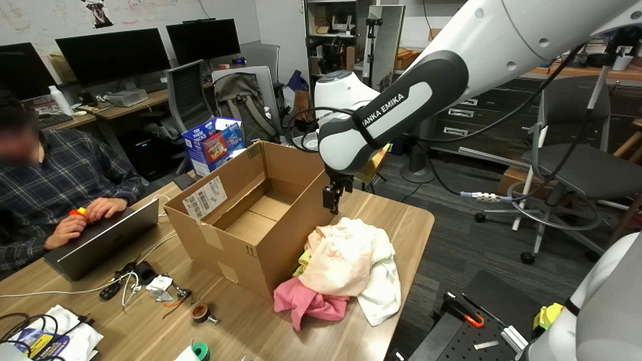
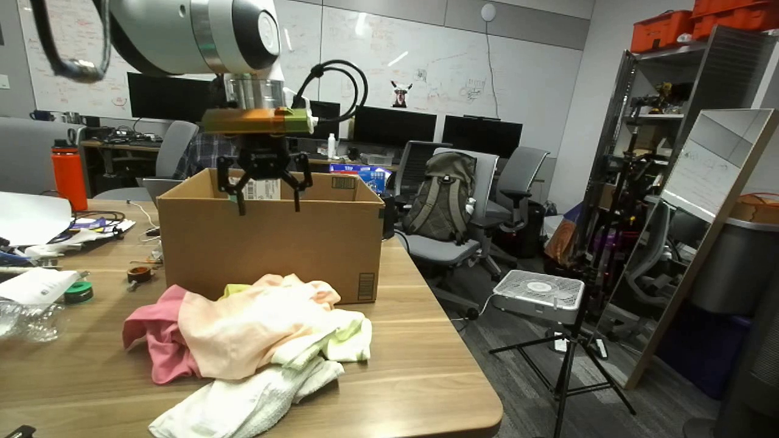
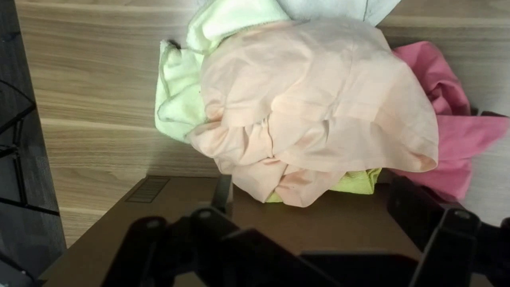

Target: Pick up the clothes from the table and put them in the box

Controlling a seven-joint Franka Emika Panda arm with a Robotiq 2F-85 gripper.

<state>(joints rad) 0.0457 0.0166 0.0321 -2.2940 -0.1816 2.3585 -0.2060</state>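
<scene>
1. Clothes [image 2: 261,322] lie heaped by the table's [image 2: 420,365] near edge, white cloth [image 2: 243,407] frontmost, peach cloth [image 2: 225,337] overlapping pink cloth [image 2: 161,331].
2. The gripper [image 2: 269,211], jaws spread wide and released, hangs by the box's [image 2: 316,246] rim.
3. Behind the clothes stands the box, near the table's side edge.
4. Farther off, a backpack [image 2: 444,198] on a chair [image 2: 447,251].

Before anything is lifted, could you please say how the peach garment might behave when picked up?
The peach garment would probably hang limp, given its loose folds. Its thin-looking cloth suggests low weight. It might tug the pink garment it partly overlaps.
</scene>
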